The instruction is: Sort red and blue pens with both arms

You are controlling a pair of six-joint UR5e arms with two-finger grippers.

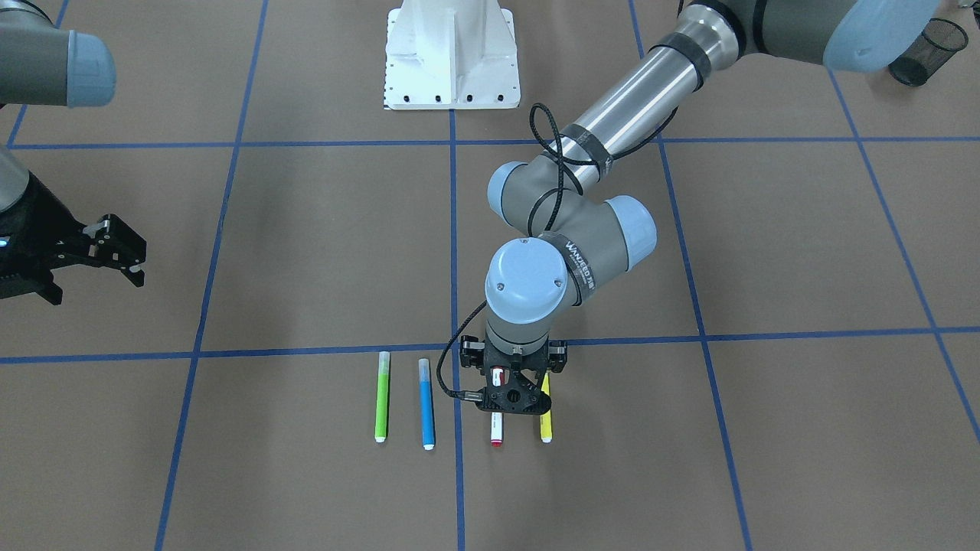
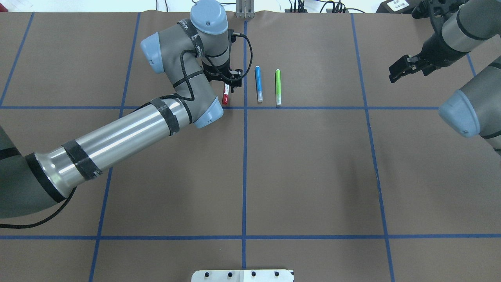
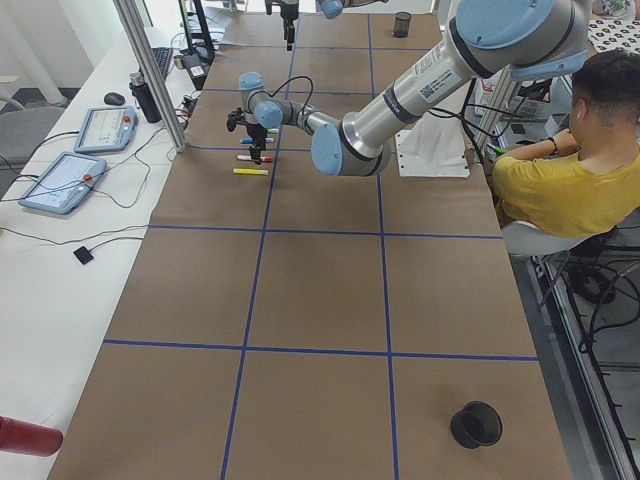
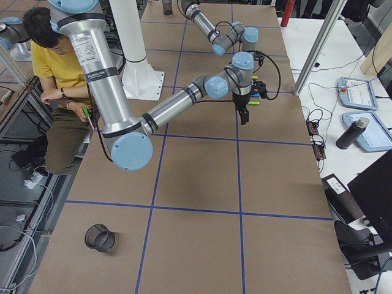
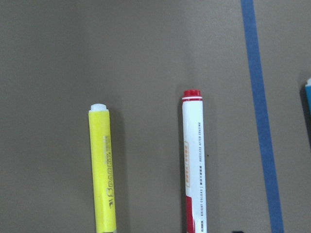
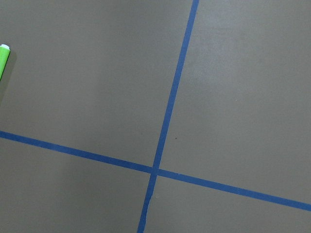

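My left gripper (image 1: 513,398) hangs right over the red pen (image 5: 194,165), which lies flat on the table (image 1: 306,268). My fingers there are spread. Just beside the red pen, on my left, lies the yellow marker (image 5: 103,170), parallel to it. On the red pen's other side, across a blue tape line (image 1: 458,474), lies the blue pen (image 1: 426,404), then the green marker (image 1: 381,396). Well apart from the red pen, out past the green marker, my right gripper (image 1: 126,252) hovers with its fingers spread.
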